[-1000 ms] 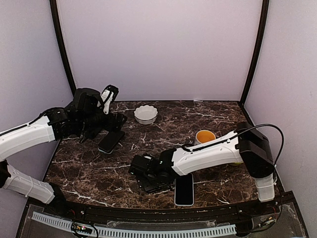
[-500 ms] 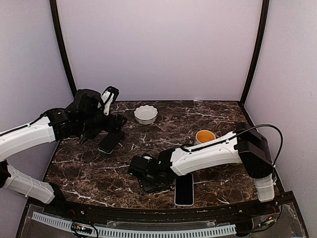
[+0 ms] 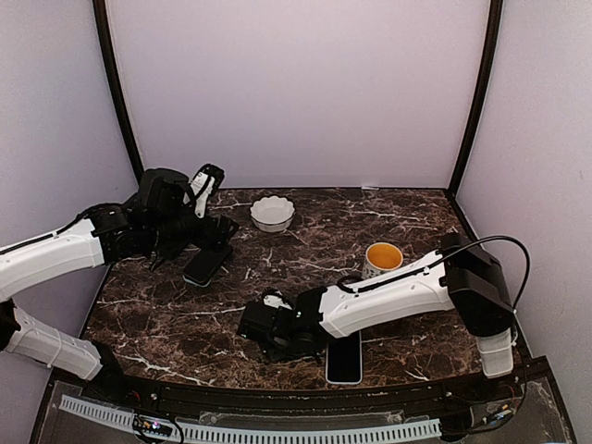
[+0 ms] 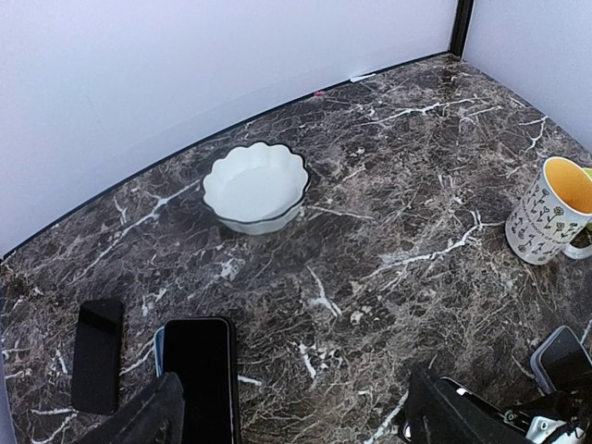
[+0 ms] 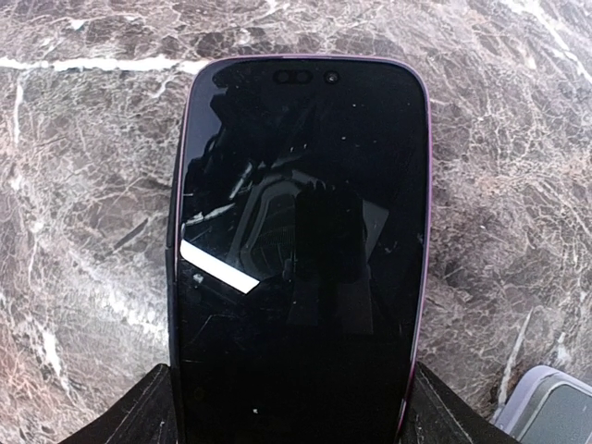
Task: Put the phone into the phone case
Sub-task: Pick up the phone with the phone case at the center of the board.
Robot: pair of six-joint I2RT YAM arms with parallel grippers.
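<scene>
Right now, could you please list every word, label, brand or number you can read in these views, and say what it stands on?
None can be read.
The mug bears only small drawn flowers, no lettering.
The phone under the right wrist camera shows a dark, blank screen.
The white bowl is plain.

The phone (image 5: 301,250), dark-screened with a purple rim, lies face up, apparently flat on the desk (image 5: 92,139). The pale-rimmed phone case (image 3: 344,357) lies just beside it.

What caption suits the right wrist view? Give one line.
Dark phone lying screen-up on the marble table, clasped by the right end effector.
</scene>
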